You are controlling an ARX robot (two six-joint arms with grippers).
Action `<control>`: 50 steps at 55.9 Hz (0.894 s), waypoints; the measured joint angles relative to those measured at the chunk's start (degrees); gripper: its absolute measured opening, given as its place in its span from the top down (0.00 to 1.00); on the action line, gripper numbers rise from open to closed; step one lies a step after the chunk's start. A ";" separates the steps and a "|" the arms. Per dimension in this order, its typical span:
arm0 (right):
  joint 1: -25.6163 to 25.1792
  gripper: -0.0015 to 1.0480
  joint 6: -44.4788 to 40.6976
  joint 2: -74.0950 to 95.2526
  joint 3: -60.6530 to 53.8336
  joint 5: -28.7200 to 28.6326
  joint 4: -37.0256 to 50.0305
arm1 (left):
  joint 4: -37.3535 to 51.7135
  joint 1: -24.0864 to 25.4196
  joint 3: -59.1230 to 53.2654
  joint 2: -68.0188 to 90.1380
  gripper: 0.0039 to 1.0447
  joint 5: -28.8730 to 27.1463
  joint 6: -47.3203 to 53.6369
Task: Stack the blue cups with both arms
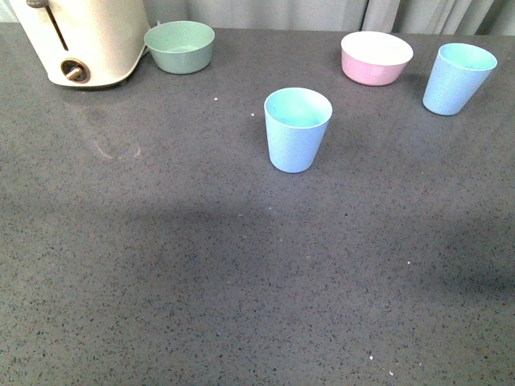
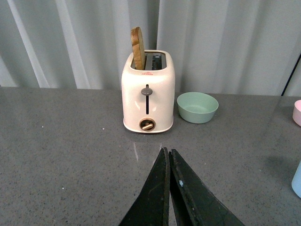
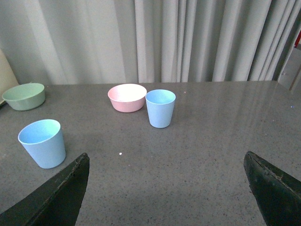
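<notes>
**Blue cups stand apart, stacking not yet begun**

A light blue matte plastic tumbler (image 1: 297, 133), tapered and handleless with a paler aqua inside, stands upright near the middle of the speckled grey stone-look counter (image 1: 201, 273). Its twin, the second blue tumbler (image 1: 457, 80), stands upright well apart toward the far right, just beside a pink bowl with a white inside (image 1: 376, 58). Nothing is stacked and neither cup is gripped, so the task appears to be at its opening step: the reach.

The left gripper (image 2: 169, 157) is pinched together on nothing, its black blades touching. It faces a glossy cream two-slot toaster (image 2: 148, 94) (a round wooden slice (image 2: 137, 48) stands in one slot) and a sage green bowl (image 2: 197, 107). The right gripper (image 3: 165, 157) is spread wide and holds nothing, with both cups ahead of it. Neither arm shows in the front view.

The next move likely calls for the left jaws to part and each arm to take a cup by its smooth, tapering wall. One cup would then be lowered squarely into the other's mouth. The taper should let them nest, though the cups look light and easily tipped.
</notes>
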 joint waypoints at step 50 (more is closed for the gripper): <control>0.00 0.09 0.00 0.00 0.00 0.02 0.00 | -20.37 5.55 -6.38 -28.04 0.99 5.68 0.17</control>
